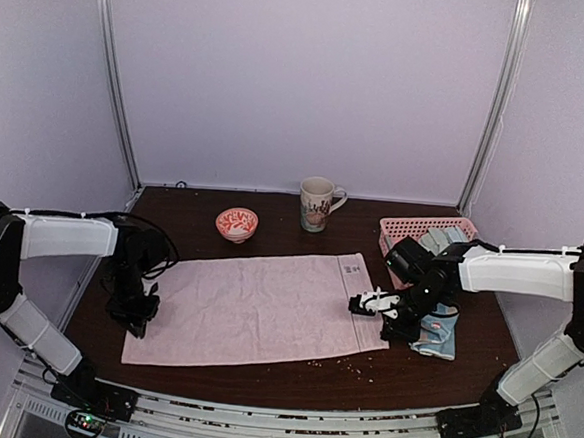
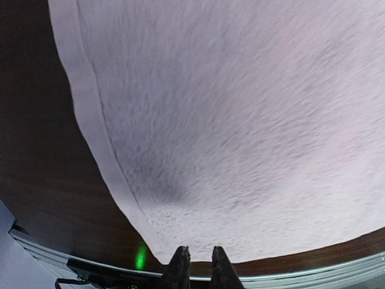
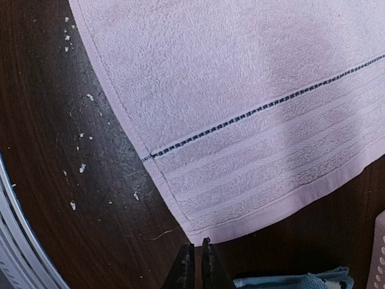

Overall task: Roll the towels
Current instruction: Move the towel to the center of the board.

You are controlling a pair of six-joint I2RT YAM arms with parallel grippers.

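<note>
The large pale pink towel [image 1: 256,307] lies flat and spread in the middle of the table. My left gripper [image 1: 133,313] hangs over its near left corner. In the left wrist view the towel [image 2: 240,120] fills the frame, and the gripper [image 2: 198,251] has its fingers almost together with nothing between them. My right gripper [image 1: 371,305] is shut and empty, its tips just off the towel's near right corner [image 3: 198,232]. The light blue towel with pink-white patches [image 1: 439,335] lies crumpled right of it and shows in the right wrist view [image 3: 295,280].
A pink lattice basket [image 1: 402,227] at the back right holds folded sage green and pale blue towels [image 1: 443,237]. A mug [image 1: 316,203] and a small red-patterned bowl [image 1: 237,223] stand behind the pink towel. White crumbs [image 3: 75,147] lie near the front edge.
</note>
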